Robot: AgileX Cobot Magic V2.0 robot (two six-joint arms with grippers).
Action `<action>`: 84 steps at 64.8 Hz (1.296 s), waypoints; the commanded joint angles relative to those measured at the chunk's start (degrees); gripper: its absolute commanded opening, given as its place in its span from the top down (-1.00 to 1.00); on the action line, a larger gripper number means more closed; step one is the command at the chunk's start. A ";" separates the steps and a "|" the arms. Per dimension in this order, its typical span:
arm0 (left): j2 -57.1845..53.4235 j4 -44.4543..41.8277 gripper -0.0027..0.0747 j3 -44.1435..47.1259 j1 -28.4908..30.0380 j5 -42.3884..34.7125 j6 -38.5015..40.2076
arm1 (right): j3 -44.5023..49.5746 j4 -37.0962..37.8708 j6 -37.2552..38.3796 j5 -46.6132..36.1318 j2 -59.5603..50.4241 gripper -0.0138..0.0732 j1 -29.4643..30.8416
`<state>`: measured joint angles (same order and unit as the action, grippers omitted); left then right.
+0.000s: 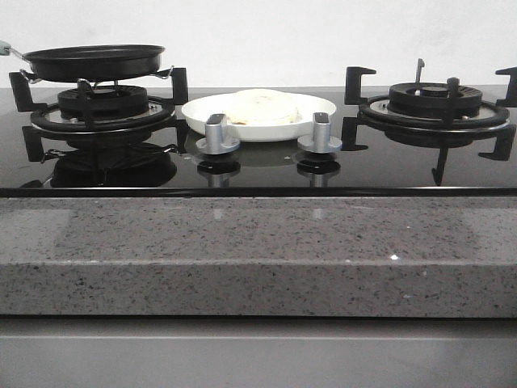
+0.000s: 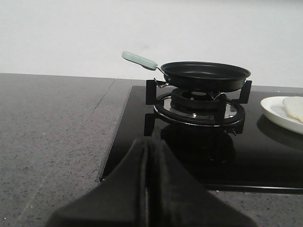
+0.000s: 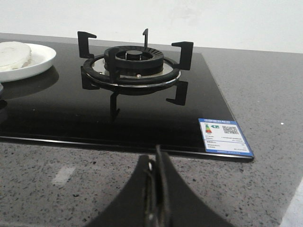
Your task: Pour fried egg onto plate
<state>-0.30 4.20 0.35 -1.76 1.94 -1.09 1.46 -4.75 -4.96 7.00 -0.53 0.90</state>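
Front view, fried egg (image 1: 260,106): flat, pale cream round, already lying on the plate (image 1: 320,106), between the two burners and just behind the two silver knobs (image 1: 216,134); yolk not visible from this low angle.
Plate: wide, shallow, glossy white, raised rim, resting on the black glass hob (image 1: 388,162); wider than the egg.
Frying pan (image 1: 94,61): black, shallow, matte inside, sitting level on the left burner (image 1: 103,107); looks empty in the left wrist view (image 2: 204,75); pale green handle (image 2: 138,60) pointing away from the plate, toward the hob's outer left.
Key relation: pan ahead of the left hand (image 2: 148,189), handle on the side away from the plate; plate ahead and toward the middle, at the inner edge of both wrist views (image 2: 279,109) (image 3: 38,59).
Nearer arm: left, judged from the pan in its view; right hand (image 3: 156,194) facing the bare right burner (image 3: 134,59).
Left hand: fingers pressed together, pinching nothing, low over the grey speckled tabletop (image 2: 52,142).
Right hand: fingers pressed together, likewise carrying nothing.
Textures: cast-iron grates dull black; glass hob mirror-smooth; tabletop granite-like, speckled; energy label (image 3: 224,136) at the hob's corner.
Task standing: judged done, egg on plate, pan back on burner.
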 commanded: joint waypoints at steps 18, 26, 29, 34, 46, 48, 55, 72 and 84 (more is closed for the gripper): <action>-0.98 0.30 0.98 0.27 -0.36 -4.85 0.48 | -0.18 0.13 -0.21 -8.89 -1.16 0.84 0.35; -0.98 0.30 0.98 0.27 -0.36 -4.85 0.48 | -0.18 1.96 1.86 -9.43 -1.16 0.84 0.41; -0.98 0.30 0.98 0.27 -0.36 -4.85 0.48 | -0.18 2.12 2.06 -9.43 -1.16 0.84 0.41; -0.98 0.30 0.98 0.27 -0.36 -4.85 0.48 | -0.18 2.13 2.11 -9.76 -1.16 0.84 0.41; -0.98 0.30 0.98 0.27 -0.36 -4.85 0.48 | -0.18 2.13 4.59 -11.18 -1.16 0.84 0.41; -0.98 0.30 0.98 0.27 -0.36 -4.85 0.48 | -0.18 2.13 4.96 -11.13 -1.16 0.84 0.41; -0.98 0.30 0.98 0.27 -0.36 -4.85 0.48 | -0.18 3.01 4.96 -10.99 -1.16 0.84 0.41; -0.98 0.30 0.98 0.27 -0.36 -4.85 0.48 | -0.18 3.75 4.96 -10.98 -1.16 0.84 0.41; -0.98 0.30 0.98 0.27 -0.36 -4.85 0.48 | -0.18 3.75 4.96 -10.98 -1.16 0.84 0.41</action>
<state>-0.30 4.20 0.35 -1.76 1.94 -1.09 1.46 -1.90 0.00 0.90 -0.53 0.90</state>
